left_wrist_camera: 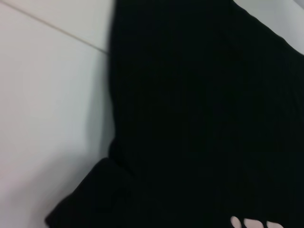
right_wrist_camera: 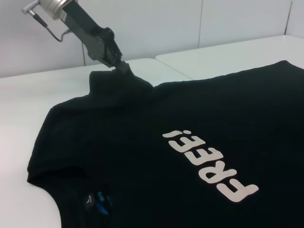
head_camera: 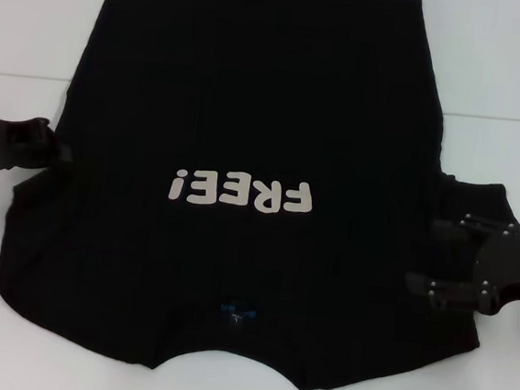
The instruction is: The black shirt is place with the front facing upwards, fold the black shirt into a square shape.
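The black shirt (head_camera: 250, 111) lies flat on the white table (head_camera: 37, 26), front up, collar nearest me, its cream "FREE!" letters (head_camera: 242, 191) reading upside down. At the shirt's left edge my left gripper (head_camera: 61, 152) is shut on the left sleeve. The right wrist view shows the left gripper (right_wrist_camera: 123, 68) pinching that sleeve (right_wrist_camera: 118, 80) up into a small peak. My right gripper (head_camera: 422, 257) rests over the right sleeve (head_camera: 476, 202), fingers spread open above the cloth. The left wrist view holds only black shirt cloth (left_wrist_camera: 204, 118) and table (left_wrist_camera: 47, 95).
A seam (head_camera: 23, 74) runs across the white table behind the arms. Bare table surrounds the shirt on the left, right and far sides. A small label (head_camera: 235, 312) sits inside the collar. A pale wall (right_wrist_camera: 166, 23) stands beyond the table.
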{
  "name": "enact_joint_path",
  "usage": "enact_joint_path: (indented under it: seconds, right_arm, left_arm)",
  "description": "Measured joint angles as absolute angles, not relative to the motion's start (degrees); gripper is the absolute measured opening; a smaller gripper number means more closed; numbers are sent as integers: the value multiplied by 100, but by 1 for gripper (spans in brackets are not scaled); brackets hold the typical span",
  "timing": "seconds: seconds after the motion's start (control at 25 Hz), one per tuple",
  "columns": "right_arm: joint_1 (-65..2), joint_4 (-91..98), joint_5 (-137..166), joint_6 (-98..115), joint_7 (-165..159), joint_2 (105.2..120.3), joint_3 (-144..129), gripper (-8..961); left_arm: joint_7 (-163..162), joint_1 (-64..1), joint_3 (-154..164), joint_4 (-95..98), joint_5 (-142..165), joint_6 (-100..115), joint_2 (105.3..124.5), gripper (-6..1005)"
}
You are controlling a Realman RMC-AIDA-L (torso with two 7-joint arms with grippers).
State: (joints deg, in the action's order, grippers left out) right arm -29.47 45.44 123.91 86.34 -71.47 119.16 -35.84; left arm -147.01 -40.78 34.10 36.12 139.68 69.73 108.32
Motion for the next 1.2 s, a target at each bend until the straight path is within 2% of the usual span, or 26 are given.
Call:
enact_joint_path:
  seconds: [0.24,0.6,0.84,1.04,1.2]
  right_arm:
    - [-2954,4544,12398,8655,-7177,11924,-3594,919]
    - [-2936,4544,12402,8658,-7180,11926,-3592,919]
    - [-2927,4544,12397,8658,-7161,11926,-3572,919]
    - [-2926,4544,12393,8658,-7150,11926,-3560,918]
    - [-2931,4544,12392,8657,-7145,11926,-3554,918]
  left_arm:
    - [-14696,-4170,3459,3607,13964,6949,11025,3]
    - [-14440,-4037,3396,3494,13409,7159,11340,203]
    - [-14211,-3656,3211,3261,12729,7238,11223,358]
    - [-14124,-3314,2707,3232,12442,7459,11138,565]
    - [-14102,-3180,2618,3225,12397,7061,11159,756]
